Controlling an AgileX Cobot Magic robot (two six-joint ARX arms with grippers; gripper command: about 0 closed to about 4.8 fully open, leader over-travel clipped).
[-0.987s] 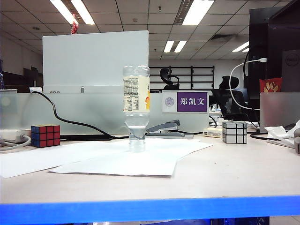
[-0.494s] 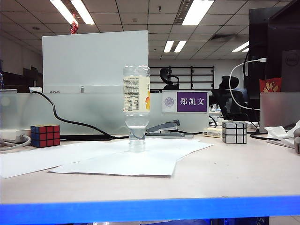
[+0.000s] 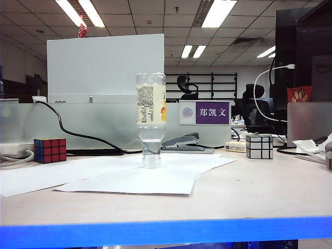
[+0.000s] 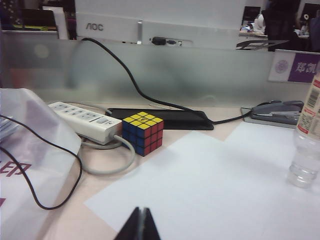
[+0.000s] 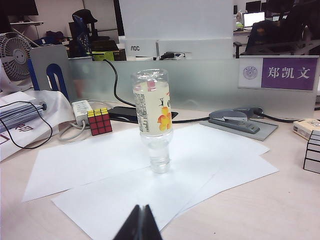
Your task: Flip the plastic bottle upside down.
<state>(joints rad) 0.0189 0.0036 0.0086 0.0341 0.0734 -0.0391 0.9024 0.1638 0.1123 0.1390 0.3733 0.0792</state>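
The plastic bottle (image 3: 151,111) stands upside down on its cap on white paper (image 3: 129,176) at the table's middle, a little water pooled in its neck. It also shows in the right wrist view as the bottle (image 5: 154,117), and at the edge of the left wrist view as the bottle (image 4: 307,140). My left gripper (image 4: 140,211) is shut and empty, well back from the bottle. My right gripper (image 5: 141,208) is shut and empty too, pulled back with the bottle ahead of it. Neither arm shows in the exterior view.
A coloured cube (image 3: 50,150) sits at the left by a power strip (image 4: 90,121) and a black cable (image 4: 130,80). A silver cube (image 3: 259,146) stands at the right, with a stapler (image 3: 184,141) and a name sign (image 3: 205,112) behind the bottle. A frosted divider (image 3: 104,124) closes the back.
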